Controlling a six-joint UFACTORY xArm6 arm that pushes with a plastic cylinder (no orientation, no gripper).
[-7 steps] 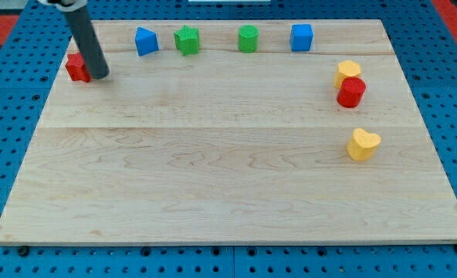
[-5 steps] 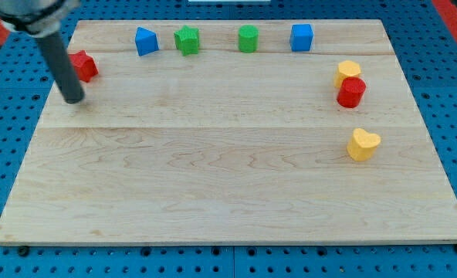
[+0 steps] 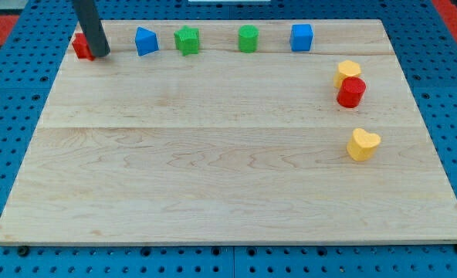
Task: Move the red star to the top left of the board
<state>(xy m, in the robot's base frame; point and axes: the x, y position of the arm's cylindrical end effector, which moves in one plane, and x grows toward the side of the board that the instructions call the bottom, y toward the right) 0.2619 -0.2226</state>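
Shifted toward the board's top edge — red star (image 3: 80, 46) half-hidden behind my tip (image 3: 103, 54), touching; no pincer shows.

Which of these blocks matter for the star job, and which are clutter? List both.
Part of the job:
red star, at the board's top left
my tip, touching the star's right side

Just lying about:
blue block
green star
green block
blue cube
yellow block
red block
yellow heart

Two blue blocks (image 3: 146, 41) and two green blocks (image 3: 187, 39) line the board's (image 3: 213, 170) top edge.
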